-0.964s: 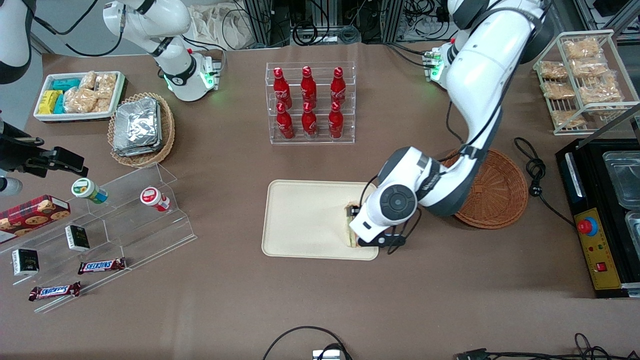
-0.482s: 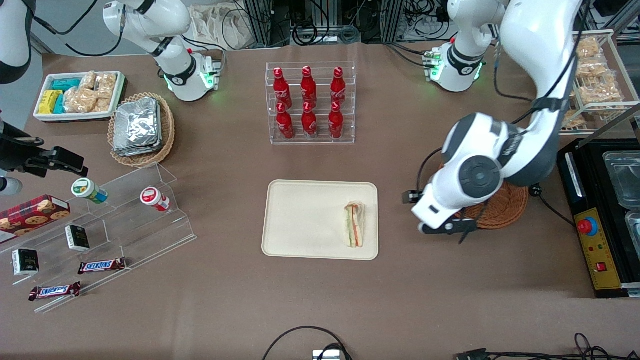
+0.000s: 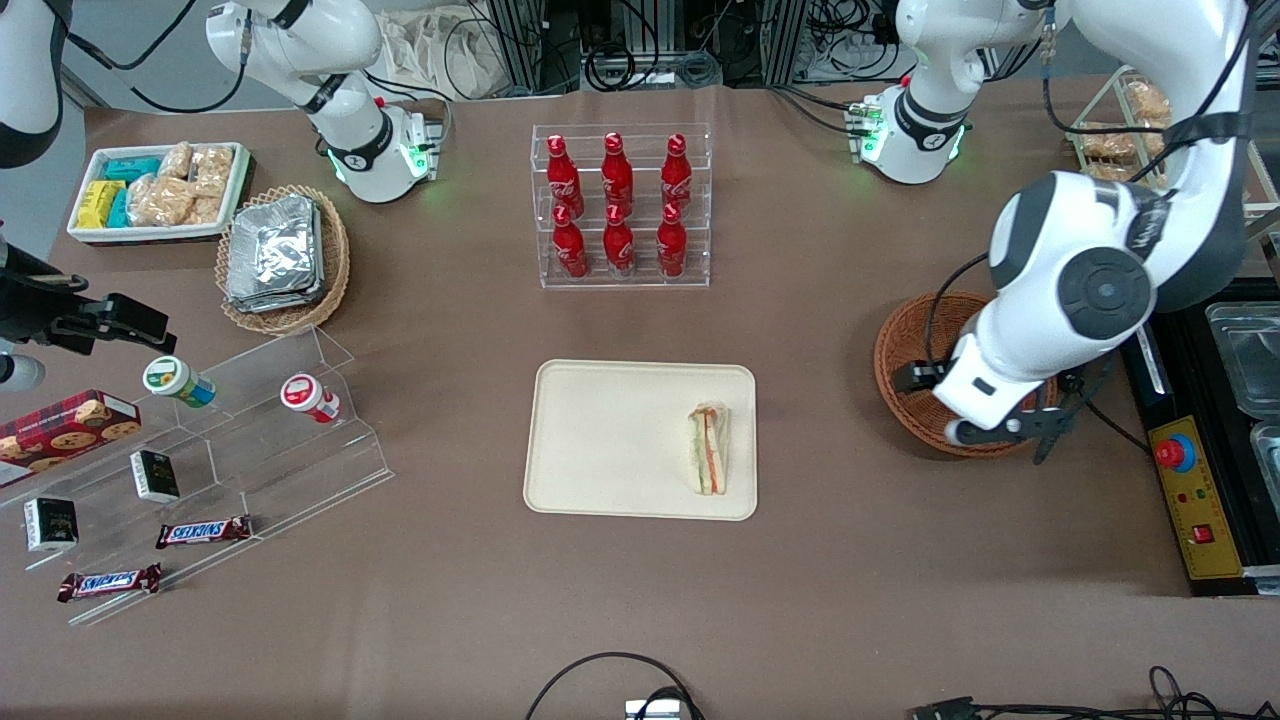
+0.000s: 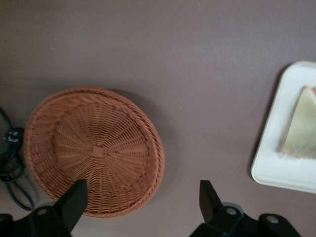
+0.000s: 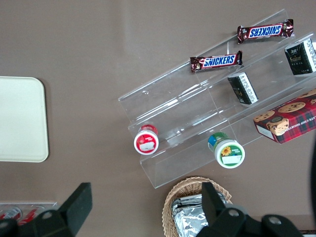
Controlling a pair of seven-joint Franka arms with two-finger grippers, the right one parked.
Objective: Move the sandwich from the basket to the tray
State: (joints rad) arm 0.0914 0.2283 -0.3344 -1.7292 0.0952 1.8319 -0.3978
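Black-fingered gripper [image 4: 140, 210], jaws wide and empty, above the basket [image 3: 915, 385]; it has withdrawn from the tray [image 3: 600, 440], where the sandwich [image 3: 709, 448] lies.

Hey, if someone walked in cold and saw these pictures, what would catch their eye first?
Probably the triangular wrapped sandwich, lying alone on the cream rectangular tray at mid-table. Next, the big white working arm with its open gripper hanging empty over the round reddish-brown wicker basket. The six red bottles in a clear rack stand farther from the camera than the tray.
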